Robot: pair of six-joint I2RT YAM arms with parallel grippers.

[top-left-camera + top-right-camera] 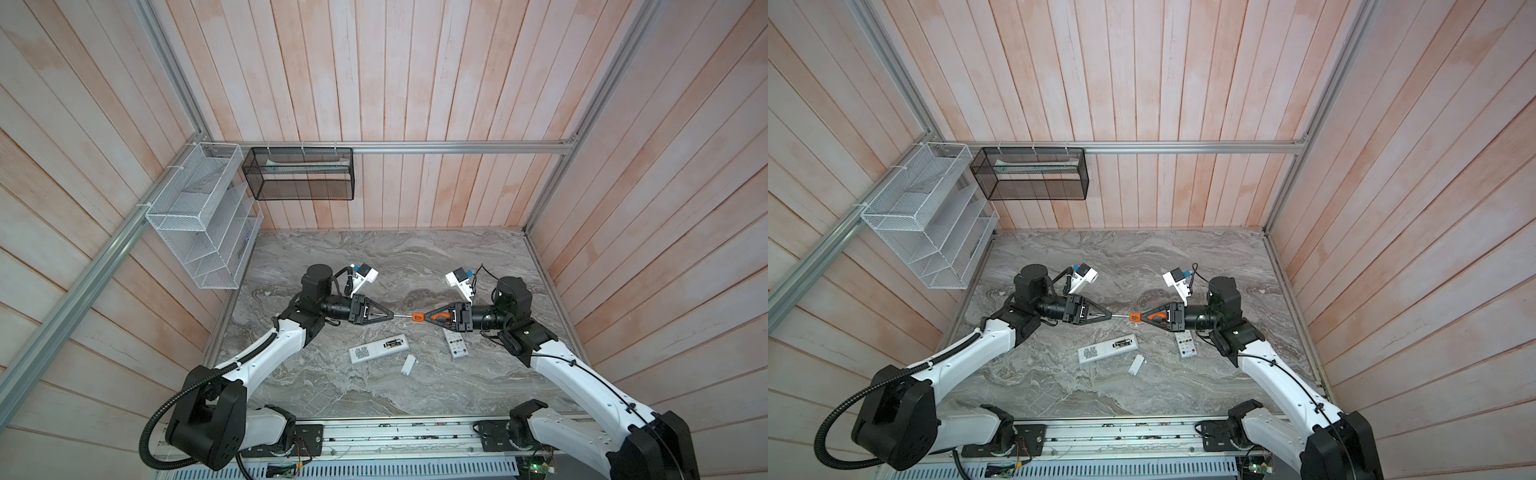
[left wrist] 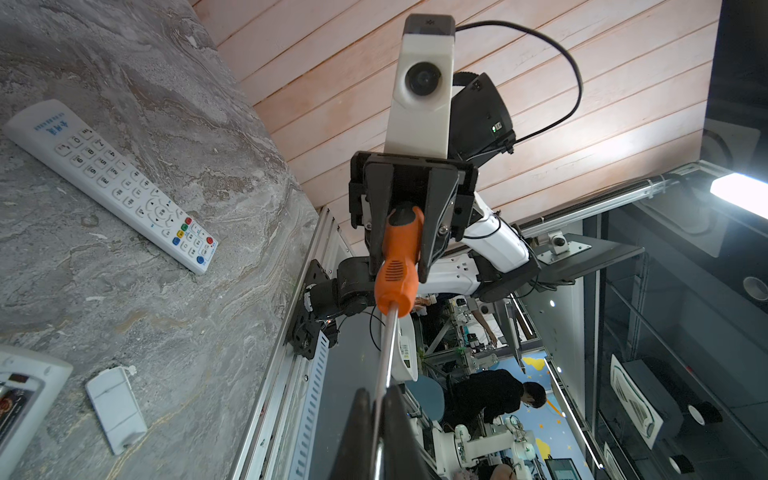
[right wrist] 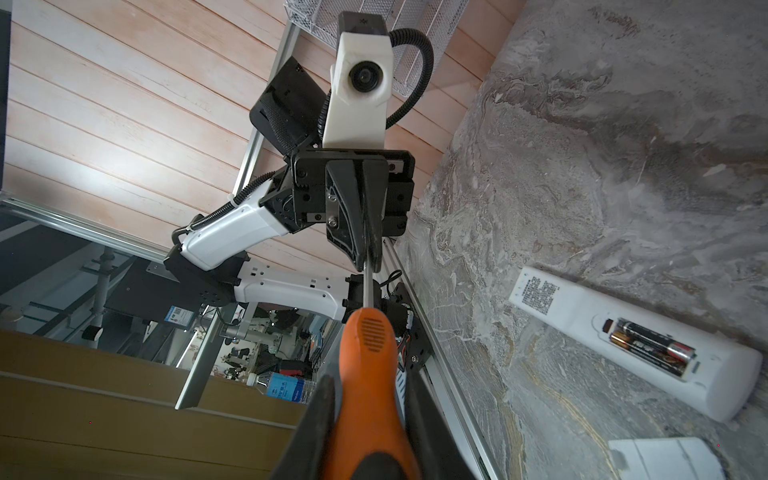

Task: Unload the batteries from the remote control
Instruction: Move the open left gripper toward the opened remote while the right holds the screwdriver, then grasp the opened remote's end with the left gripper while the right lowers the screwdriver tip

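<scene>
Grey marble tabletop (image 1: 374, 257) bearing an opened remote (image 1: 365, 352), enclosed by pinkish plank walls (image 1: 415, 83).

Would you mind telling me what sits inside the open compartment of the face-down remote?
Two black-and-gold batteries lie side by side in the face-down remote; the compartment floor beneath them is covered.

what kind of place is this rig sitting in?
Probably a robotics lab test cell: pink wood-plank walls on an aluminium-profile frame enclose a grey marble-pattern tabletop, and the left wrist view shows more white robot arms beyond it.
</scene>
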